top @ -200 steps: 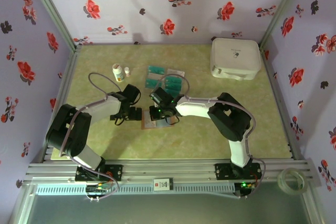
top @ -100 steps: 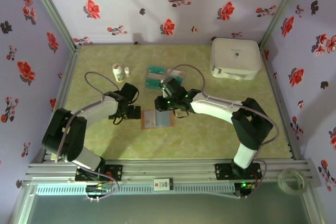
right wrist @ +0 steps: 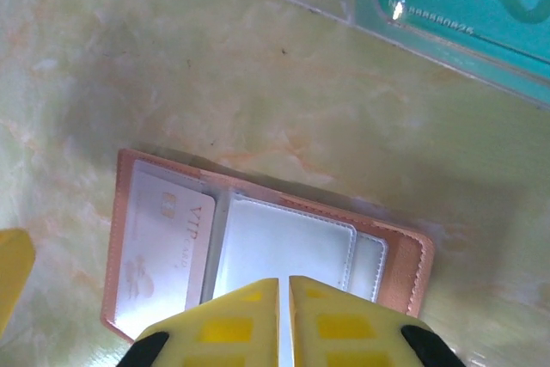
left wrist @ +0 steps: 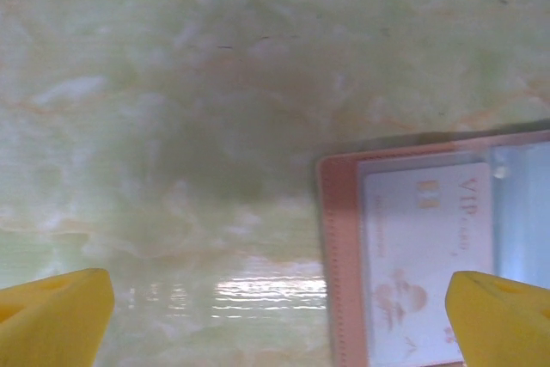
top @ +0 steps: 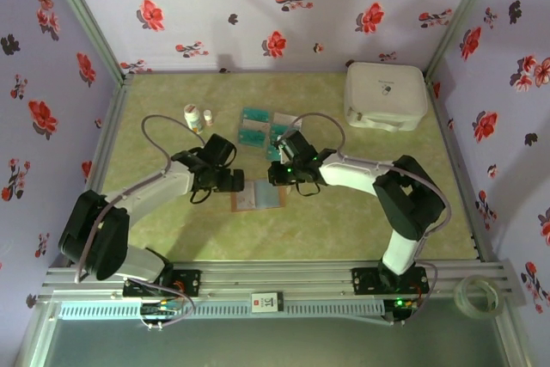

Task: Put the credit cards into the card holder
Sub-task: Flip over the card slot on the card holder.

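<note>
Reddish-brown leather card holder (right wrist: 284,251) lies open flat; left fingers (left wrist: 51,315) spread wide, right fingers (right wrist: 223,324) pressed together.

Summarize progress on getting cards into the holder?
Done: one white card sits in the open card holder. In hand: nothing; right gripper jaws shut, empty, above the holder; left gripper open at its left edge. Left: teal cards on the table.

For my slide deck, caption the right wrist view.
Closed yellow right gripper poised above an open reddish-brown leather card holder holding one white VIP card.
</note>
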